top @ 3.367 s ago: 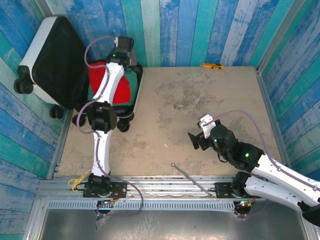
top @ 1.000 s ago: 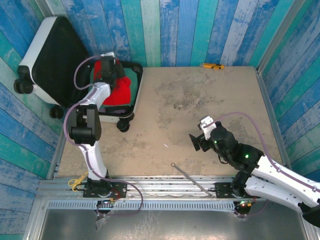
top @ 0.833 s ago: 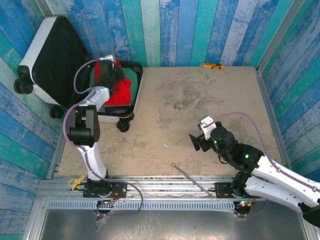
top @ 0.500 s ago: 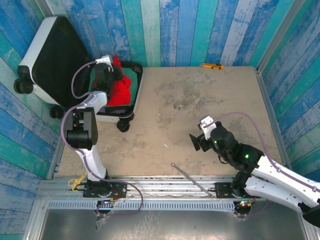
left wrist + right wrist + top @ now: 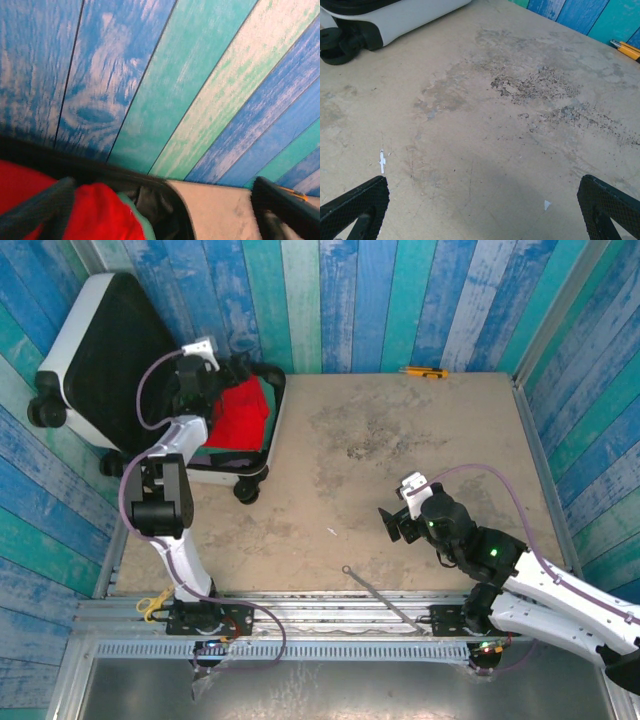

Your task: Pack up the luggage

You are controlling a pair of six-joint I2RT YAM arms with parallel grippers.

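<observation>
Far-L corner of the table [image 5: 400,440]: the luggage [image 5: 75,325] lies open. Lid half is propped vs the wall planks [image 5: 330,300], black lining and white shell side showing. Base half sits flat beside it, wheels toward table's front edge.

Hard shell, so stiff, smooth, prob slippery and bulky. Lid likely swings on its hinge. Best taken at the lid's free rim and tipped over, not pinched on the shell face.

Base holds a red garment [image 5: 240,412] w/ a green layer [image 5: 146,230] under it, both soft and bunched.

L gripper [image 5: 161,185] hovers at the base's far edge, fingers spread wide, nothing btwn them.

R gripper [image 5: 392,523] is well above the table, well apart from the case, claw wide, empty.
</observation>
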